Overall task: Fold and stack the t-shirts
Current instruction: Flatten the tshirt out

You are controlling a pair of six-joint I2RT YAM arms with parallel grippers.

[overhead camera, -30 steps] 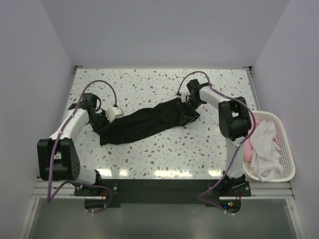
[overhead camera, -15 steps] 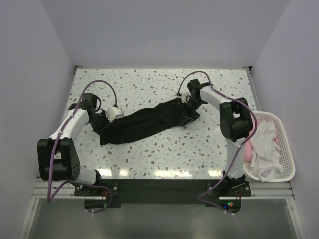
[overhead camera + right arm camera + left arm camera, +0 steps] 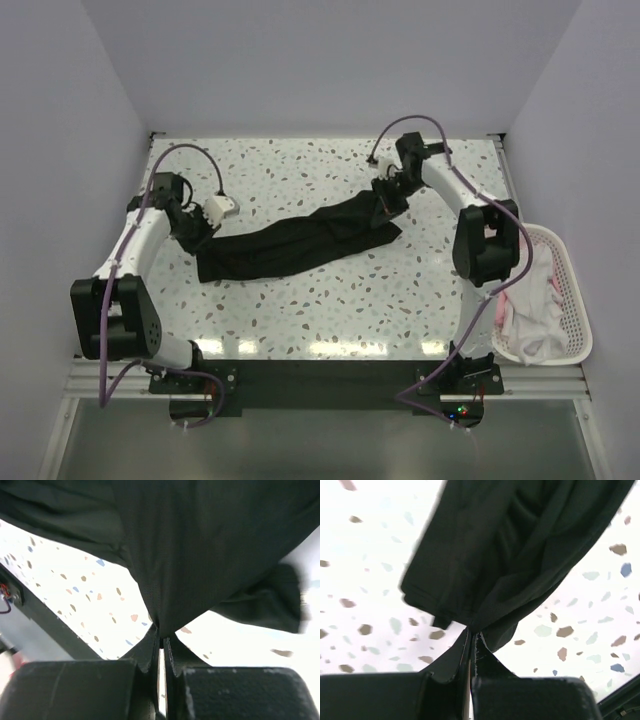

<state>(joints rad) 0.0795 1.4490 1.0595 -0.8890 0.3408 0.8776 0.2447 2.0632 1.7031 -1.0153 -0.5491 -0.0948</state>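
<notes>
The black t-shirt (image 3: 300,238) lies bunched into a long rope across the middle of the speckled table (image 3: 300,310), running from lower left up to the right, and we have it by both ends. Our left gripper (image 3: 471,636) is pressed together on a fold of cloth at the left end, with fabric fanning away from the tips. Our right gripper (image 3: 161,639) pinches the right end the same way, jaws squeezed tight on the black cloth. Holding opposite ends makes sense, we reckon: draw them apart and the twisted shirt can spread flat before any fold. The white and pink t-shirts (image 3: 525,295) sit heaped in the basket (image 3: 575,330) at the right edge, well apart. Early days, we judge: first shirt, not yet flattened.
</notes>
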